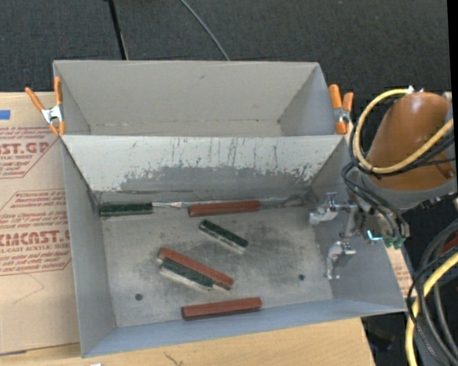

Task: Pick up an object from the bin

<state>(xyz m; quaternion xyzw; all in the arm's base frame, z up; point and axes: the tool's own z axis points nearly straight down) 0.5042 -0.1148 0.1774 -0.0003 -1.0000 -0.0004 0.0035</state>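
My gripper (329, 238) hangs at the bin's right side, over the foot of the right wall, open with nothing between its fingers. The nearest loose thing is a short dark green bar with a pale edge (223, 236), lying aslant near the middle of the floor, well left of the fingers. A red-brown flat bar (223, 208) lies along the foot of the back wall. Another red-brown bar (221, 308) lies along the front wall.
A long red-brown bar (197, 267) lies diagonally left of centre, with a green and pale bar (182, 273) tight against its lower side. A dark green bar (126, 209) rests at the back left. The arm's orange cover and yellow cables stand beyond the right rim.
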